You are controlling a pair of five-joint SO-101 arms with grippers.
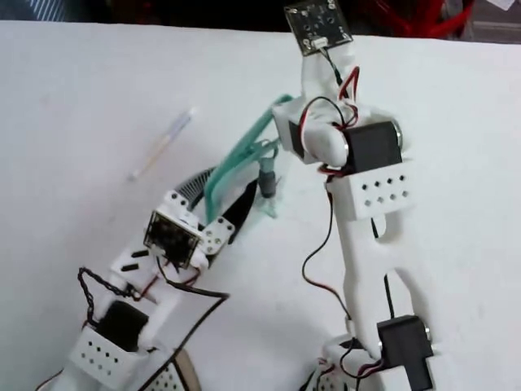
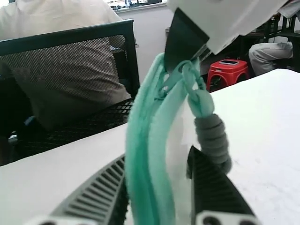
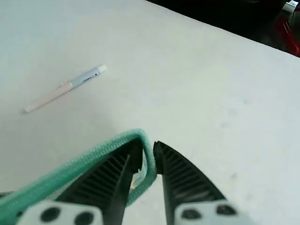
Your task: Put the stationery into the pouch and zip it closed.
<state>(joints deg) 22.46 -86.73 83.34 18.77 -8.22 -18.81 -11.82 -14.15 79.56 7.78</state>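
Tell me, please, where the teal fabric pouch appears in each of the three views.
High view: the teal fabric pouch is at the centre.
Left wrist view: it stands upright, between the open fingers of the left gripper.
Right wrist view: its edge is pinched in the right gripper.
Shared landmark: the white table.

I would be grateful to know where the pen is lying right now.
In the high view the pen lies flat on the white table, up and to the left of the green pouch, outside it and not touching it.
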